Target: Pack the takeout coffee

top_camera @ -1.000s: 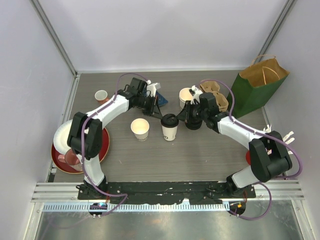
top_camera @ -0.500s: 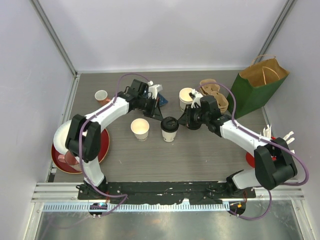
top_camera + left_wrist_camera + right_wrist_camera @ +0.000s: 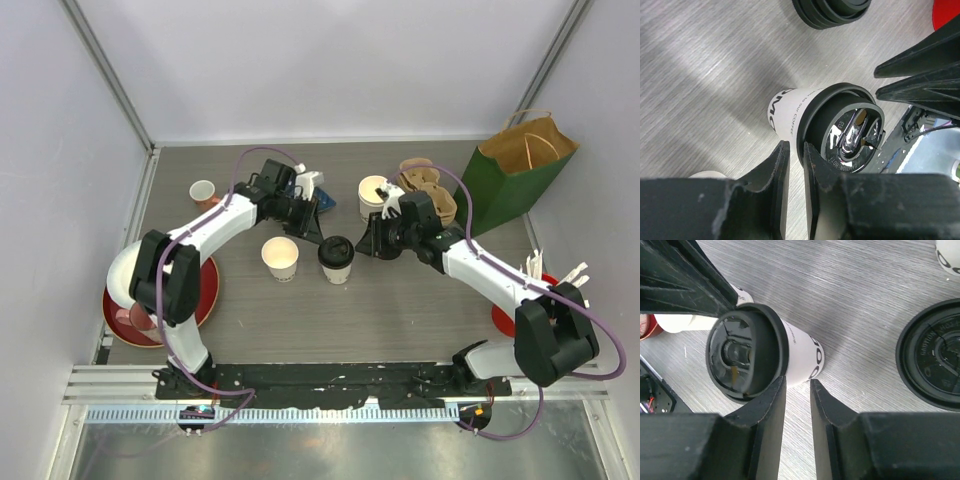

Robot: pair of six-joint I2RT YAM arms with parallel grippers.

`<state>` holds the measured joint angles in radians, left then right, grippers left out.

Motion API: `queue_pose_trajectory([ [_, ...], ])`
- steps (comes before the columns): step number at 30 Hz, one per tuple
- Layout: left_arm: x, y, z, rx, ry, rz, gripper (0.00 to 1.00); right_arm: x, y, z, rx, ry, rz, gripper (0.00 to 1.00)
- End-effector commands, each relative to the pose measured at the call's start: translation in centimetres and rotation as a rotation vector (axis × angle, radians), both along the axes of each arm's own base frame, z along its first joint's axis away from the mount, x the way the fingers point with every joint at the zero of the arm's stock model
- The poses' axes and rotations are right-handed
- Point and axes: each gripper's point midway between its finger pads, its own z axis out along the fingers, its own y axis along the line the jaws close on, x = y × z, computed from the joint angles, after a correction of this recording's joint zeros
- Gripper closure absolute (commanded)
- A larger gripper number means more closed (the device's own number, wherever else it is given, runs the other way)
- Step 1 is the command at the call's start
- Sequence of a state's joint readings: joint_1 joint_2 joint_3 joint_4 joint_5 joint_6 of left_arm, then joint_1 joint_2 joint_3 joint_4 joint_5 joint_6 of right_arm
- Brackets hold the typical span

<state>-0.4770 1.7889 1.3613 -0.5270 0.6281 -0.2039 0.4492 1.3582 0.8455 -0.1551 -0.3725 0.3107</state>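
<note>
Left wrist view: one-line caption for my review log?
Left claw, almost shut with nothing between its fingers, poised at the black-lidded takeout coffee cup; spare lids lie beyond.

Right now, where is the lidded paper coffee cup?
In the top view the lidded cup stands mid-table, just right of the lidless cup, between the left gripper and the right gripper.

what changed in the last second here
Both grippers opened slightly near the cream paper cup with the black lid: left gripper barely moved, right gripper edged right, and the cup barely shifted. The open paper cup and green bag stayed put.
</note>
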Motion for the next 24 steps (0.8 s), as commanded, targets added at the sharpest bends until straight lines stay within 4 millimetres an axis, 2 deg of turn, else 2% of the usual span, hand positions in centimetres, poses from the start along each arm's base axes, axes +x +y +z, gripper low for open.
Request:
queue_pose_trajectory([
  [1, 1.4, 1.2, 2.4, 0.011, -0.088, 0.025, 0.78, 0.9, -0.8, 1.9, -0.039, -0.067, -0.02, 0.68],
  [7, 1.6, 1.3, 3.7, -0.01, -0.117, 0.02, 0.73, 1.9, -0.7, 3.7, -0.031, -0.108, -0.041, 0.67],
  [15, 0.9, 0.7, 5.0, -0.064, -0.115, -0.015, 0.69, 2.3, -0.8, 3.7, -0.045, -0.105, -0.045, 0.66],
  [18, 1.4, 1.1, 5.4, -0.065, -0.112, 0.007, 0.69, 3.2, -2.4, 3.5, -0.07, -0.094, -0.121, 0.65],
  [20, 2.2, 1.8, 6.0, -0.072, -0.109, 0.044, 0.68, 4.4, -4.7, 3.3, -0.1, -0.083, -0.208, 0.62],
  [21, 2.6, 2.2, 6.1, -0.063, -0.108, 0.066, 0.64, 5.0, -5.6, 3.4, -0.106, -0.08, -0.244, 0.61],
  [22, 3.0, 2.8, 6.2, -0.053, -0.111, 0.083, 0.62, 5.9, -7.4, 3.2, -0.121, -0.075, -0.3, 0.57],
  [24, 3.8, 4.2, 6.4, -0.021, -0.124, 0.121, 0.53, 6.8, -8.9, 2.2, -0.156, -0.044, -0.34, 0.54],
])
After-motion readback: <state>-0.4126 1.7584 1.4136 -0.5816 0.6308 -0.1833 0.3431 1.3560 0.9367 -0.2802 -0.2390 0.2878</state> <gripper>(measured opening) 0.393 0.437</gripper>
